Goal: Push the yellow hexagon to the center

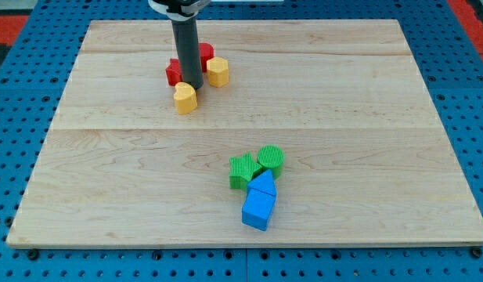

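The tip (192, 84) is set among a cluster at the view's upper left, between the yellow hexagon (218, 71), a second yellow block (185, 98) and two red blocks (175, 72), presumably to shove the hexagon toward the centre. No gripper is fitted. The red shapes are partly hidden by the rod

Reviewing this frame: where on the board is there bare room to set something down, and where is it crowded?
Bare: the whole right side of the wooden board, the bottom-left corner, and the middle strip between the two clusters. Crowded: top-left, where my tip stands among the red block, yellow hexagon and second yellow block; and bottom-centre, with green blocks touching blue blocks.
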Available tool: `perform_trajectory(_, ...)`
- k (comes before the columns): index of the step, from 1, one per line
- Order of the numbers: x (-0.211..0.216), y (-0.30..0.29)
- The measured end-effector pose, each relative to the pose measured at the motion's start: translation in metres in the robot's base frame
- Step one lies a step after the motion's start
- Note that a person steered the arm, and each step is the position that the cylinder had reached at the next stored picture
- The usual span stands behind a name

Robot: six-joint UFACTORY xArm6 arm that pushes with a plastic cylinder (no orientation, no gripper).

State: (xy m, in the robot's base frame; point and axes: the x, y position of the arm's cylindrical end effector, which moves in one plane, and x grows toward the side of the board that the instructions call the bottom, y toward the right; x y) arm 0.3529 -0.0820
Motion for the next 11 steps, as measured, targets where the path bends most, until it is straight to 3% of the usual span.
perform_trajectory(2, -0.036, 0.088)
perform_trajectory(3, -0.027, 0.119)
perform_trajectory(4, 0.013, 0.137)
perform_trajectory(5, -0.021, 0.182)
perform_trajectory(6, -0.121, 0.186)
perform_trajectory(7, -0.130, 0.174)
perform_trajectory(8, -0.114, 0.124)
perform_trajectory(9, -0.087, 0.110)
perform_trajectory(10, -0.057, 0.134)
perform_trajectory(11, -0.052, 0.135)
